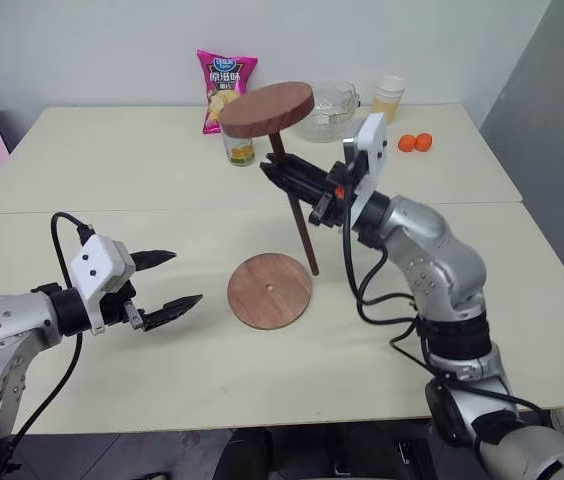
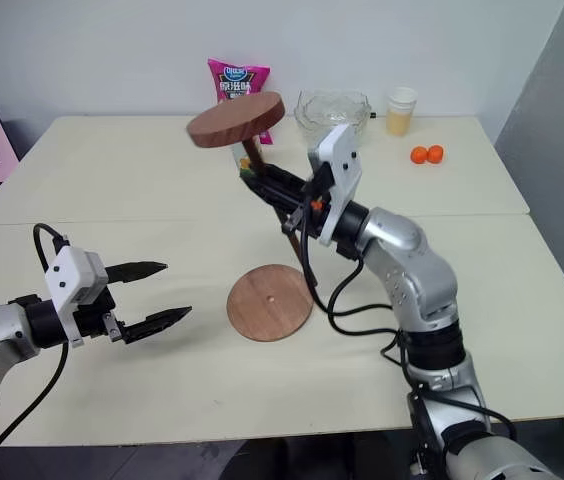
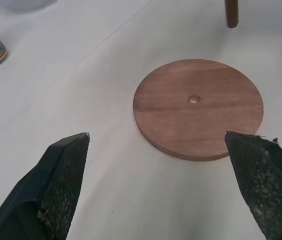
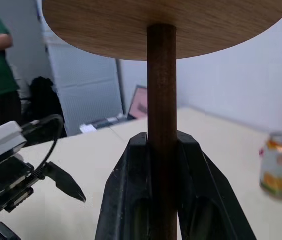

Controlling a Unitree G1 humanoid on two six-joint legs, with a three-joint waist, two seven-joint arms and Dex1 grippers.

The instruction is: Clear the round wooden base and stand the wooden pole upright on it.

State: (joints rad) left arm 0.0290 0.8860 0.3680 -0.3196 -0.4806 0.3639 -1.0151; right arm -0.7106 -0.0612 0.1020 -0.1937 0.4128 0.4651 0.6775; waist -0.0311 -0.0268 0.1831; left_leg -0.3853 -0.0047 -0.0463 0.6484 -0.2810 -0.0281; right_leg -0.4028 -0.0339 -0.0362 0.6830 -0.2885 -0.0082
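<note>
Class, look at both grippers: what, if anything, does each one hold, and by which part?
The right gripper grips the pole on its shaft, just below the disc end. The left gripper is open and holds nothing.

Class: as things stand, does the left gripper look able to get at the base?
Probably yes. The left gripper is open and aimed at the base, with bare table between them. The pole, held in the right gripper, hangs near the base's far edge, away from that path.
</note>
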